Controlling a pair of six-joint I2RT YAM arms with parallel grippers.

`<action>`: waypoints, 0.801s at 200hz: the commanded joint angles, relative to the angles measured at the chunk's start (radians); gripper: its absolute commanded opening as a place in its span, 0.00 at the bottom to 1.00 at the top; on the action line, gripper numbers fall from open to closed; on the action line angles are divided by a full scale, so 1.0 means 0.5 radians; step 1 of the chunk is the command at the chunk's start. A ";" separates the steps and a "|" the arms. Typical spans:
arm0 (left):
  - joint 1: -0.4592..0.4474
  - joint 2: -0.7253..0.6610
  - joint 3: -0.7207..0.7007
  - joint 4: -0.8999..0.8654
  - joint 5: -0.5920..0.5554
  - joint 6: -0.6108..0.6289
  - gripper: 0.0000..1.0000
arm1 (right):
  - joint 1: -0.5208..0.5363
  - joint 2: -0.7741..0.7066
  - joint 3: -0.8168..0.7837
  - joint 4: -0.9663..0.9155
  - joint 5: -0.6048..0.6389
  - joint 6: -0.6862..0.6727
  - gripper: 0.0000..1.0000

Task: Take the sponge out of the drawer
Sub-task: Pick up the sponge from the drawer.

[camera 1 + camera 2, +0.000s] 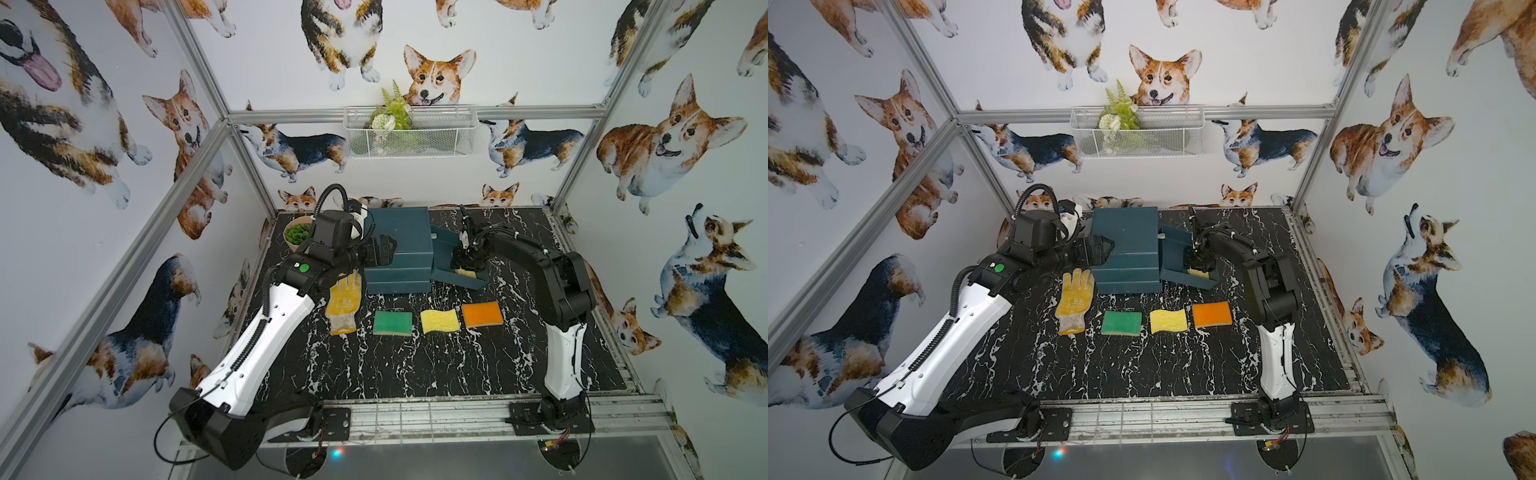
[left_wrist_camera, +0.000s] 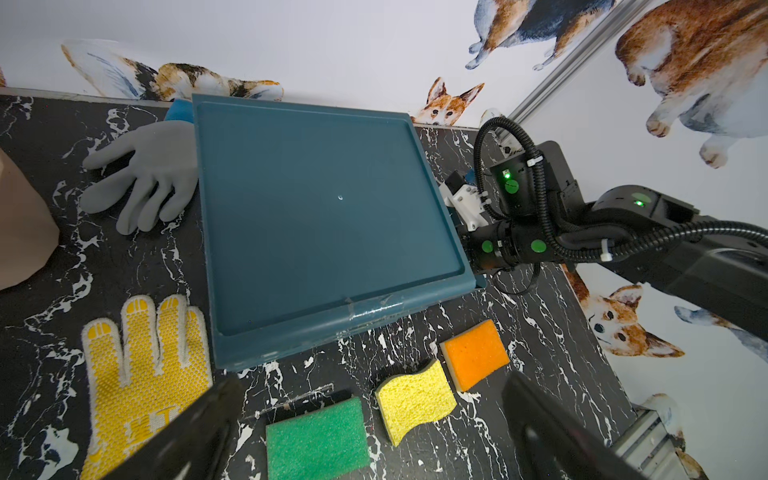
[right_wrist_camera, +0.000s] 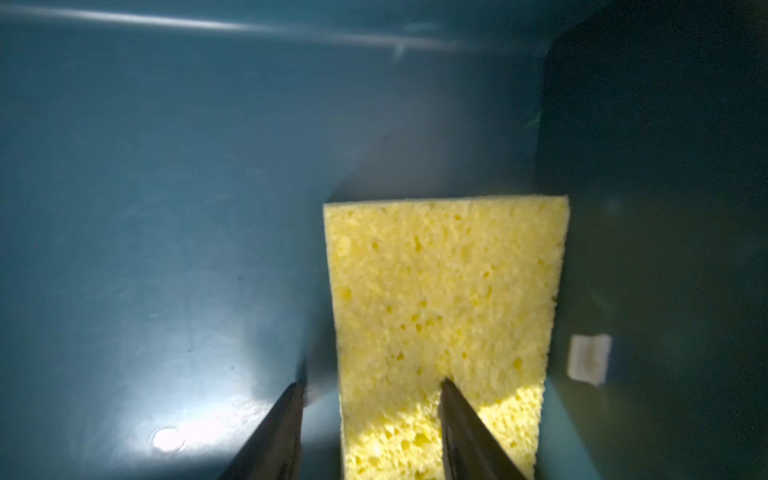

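The pale yellow sponge lies flat in the pulled-out teal drawer, against its side wall. In both top views only a corner of the sponge shows under my right gripper, which reaches down into the drawer. The right gripper is half open and closing: one finger rests on the sponge's top face, the other stands on the drawer floor beside its edge. My left gripper is wide open at the left side of the teal cabinet, holding nothing.
On the black marble table in front of the cabinet lie a yellow glove, a green sponge, a wavy yellow sponge and an orange sponge. A grey glove lies to the left of the cabinet. A potted plant stands at the back left.
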 commanded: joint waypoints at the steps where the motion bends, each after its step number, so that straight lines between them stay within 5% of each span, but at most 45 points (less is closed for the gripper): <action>1: 0.017 0.025 0.041 0.022 0.054 0.023 1.00 | 0.002 0.047 0.011 -0.038 0.031 0.035 0.52; 32: 0.028 0.042 0.052 0.025 0.072 0.023 1.00 | 0.006 0.096 0.009 -0.048 0.020 0.076 0.45; 81: 0.042 0.031 0.046 0.022 0.079 0.014 1.00 | 0.009 0.068 0.005 -0.041 0.030 0.086 0.07; 160: 0.060 0.007 0.013 0.038 0.117 -0.013 1.00 | 0.009 -0.338 0.053 0.045 0.161 -0.136 0.00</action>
